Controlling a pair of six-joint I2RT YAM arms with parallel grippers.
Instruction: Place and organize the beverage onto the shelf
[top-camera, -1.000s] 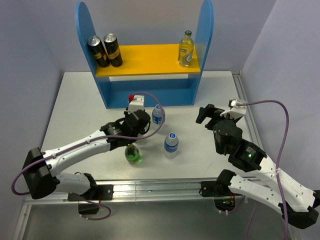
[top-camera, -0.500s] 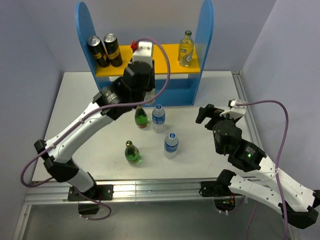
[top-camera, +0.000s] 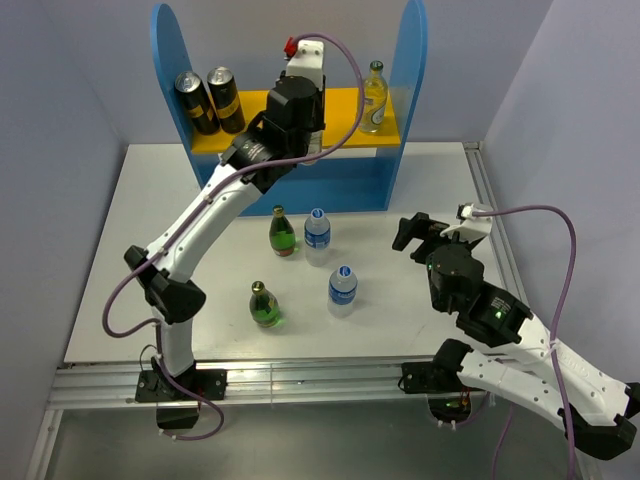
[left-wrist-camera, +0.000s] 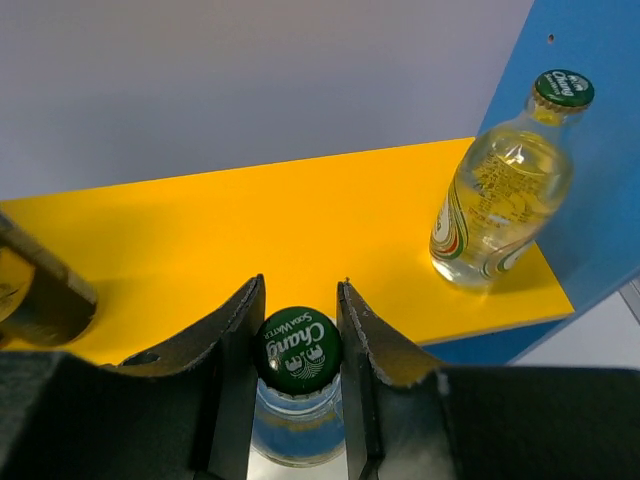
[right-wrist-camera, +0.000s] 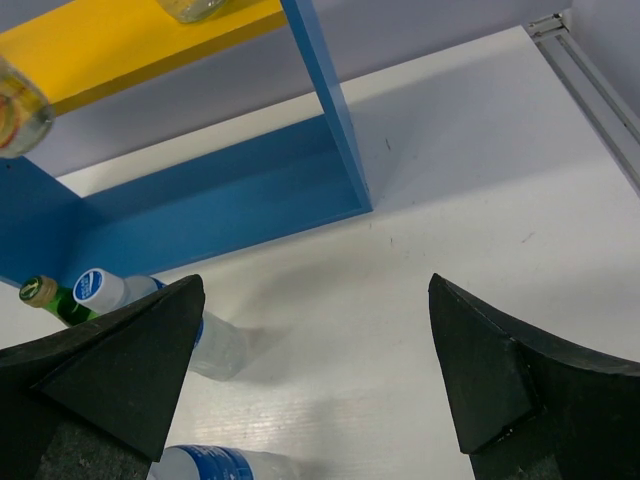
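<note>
Clamping a pale bottle (left-wrist-camera: 297, 350) upright by the neck, left gripper (left-wrist-camera: 300, 315) hangs at the yellow board (left-wrist-camera: 200, 230) — twin bottle (left-wrist-camera: 500, 190) sits upper right.

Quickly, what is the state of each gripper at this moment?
Left gripper: closed on a clear glass bottle with a green cap.
Right gripper: open, holding nothing.

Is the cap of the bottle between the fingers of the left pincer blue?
No, the bottle gripped by the left pincer has a green cap with white lettering.
</note>
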